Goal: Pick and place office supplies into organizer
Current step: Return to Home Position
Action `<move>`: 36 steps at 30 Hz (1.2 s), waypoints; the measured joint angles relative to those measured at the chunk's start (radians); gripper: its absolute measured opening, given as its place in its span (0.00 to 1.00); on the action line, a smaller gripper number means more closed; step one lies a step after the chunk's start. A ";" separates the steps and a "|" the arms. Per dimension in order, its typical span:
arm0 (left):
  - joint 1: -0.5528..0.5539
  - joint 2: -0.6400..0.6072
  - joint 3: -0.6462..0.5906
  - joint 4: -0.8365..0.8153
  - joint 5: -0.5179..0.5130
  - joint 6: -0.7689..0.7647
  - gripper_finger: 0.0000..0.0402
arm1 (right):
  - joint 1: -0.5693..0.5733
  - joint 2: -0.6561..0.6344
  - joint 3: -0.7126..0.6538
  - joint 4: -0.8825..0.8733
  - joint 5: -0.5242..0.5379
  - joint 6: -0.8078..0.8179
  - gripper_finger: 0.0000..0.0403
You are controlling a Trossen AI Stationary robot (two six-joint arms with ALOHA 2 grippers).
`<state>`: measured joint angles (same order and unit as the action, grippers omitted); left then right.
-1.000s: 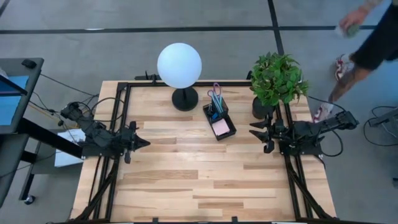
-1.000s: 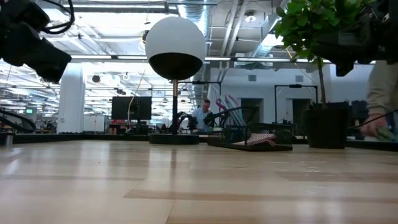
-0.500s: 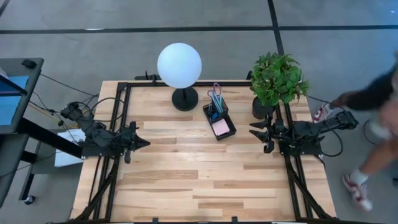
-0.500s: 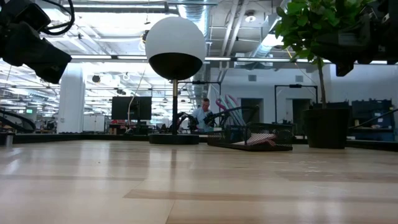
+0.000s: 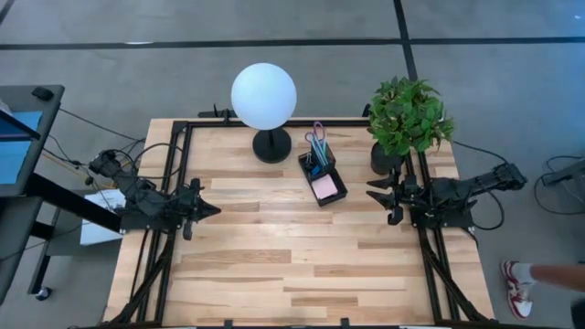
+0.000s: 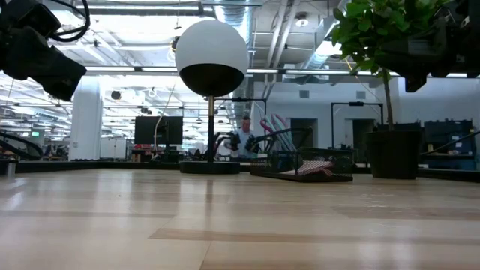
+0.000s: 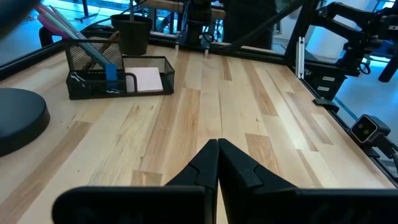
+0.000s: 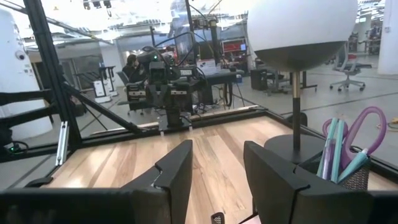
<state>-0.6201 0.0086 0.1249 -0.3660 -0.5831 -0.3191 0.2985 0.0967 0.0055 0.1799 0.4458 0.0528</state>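
Walking away, person's shoe (image 5: pixel 515 278) at lower right, arms unmoved, organizer (image 5: pixel 344 193) unchanged.

Left hand (image 5: pixel 217 209) and right hand (image 5: pixel 369 191) are matte black, angular, with thin cables (image 5: pixel 113 164).

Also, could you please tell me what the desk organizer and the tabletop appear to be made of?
The organizer looks like black wire mesh, probably matte-coated metal: its walls are see-through in the left wrist view. The tabletop looks like pale wood strips, with visible grain, seams and a soft sheen; it could be laminate.
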 joint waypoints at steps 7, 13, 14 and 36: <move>0.000 0.000 0.000 0.000 0.000 0.015 0.00 | 0.000 0.000 0.000 0.000 0.000 0.000 0.34; 0.000 0.000 0.000 -0.001 0.000 0.015 0.00 | 0.000 0.000 0.000 0.000 0.000 0.000 0.33; 0.000 0.000 0.000 -0.001 0.000 0.018 0.00 | 0.000 0.000 0.000 0.000 0.000 0.000 0.33; 0.000 0.000 0.000 -0.001 0.000 0.009 0.00 | 0.000 0.000 0.000 0.000 0.000 0.000 0.33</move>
<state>-0.6205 0.0086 0.1249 -0.3668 -0.5831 -0.3098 0.2985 0.0967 0.0051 0.1798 0.4454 0.0532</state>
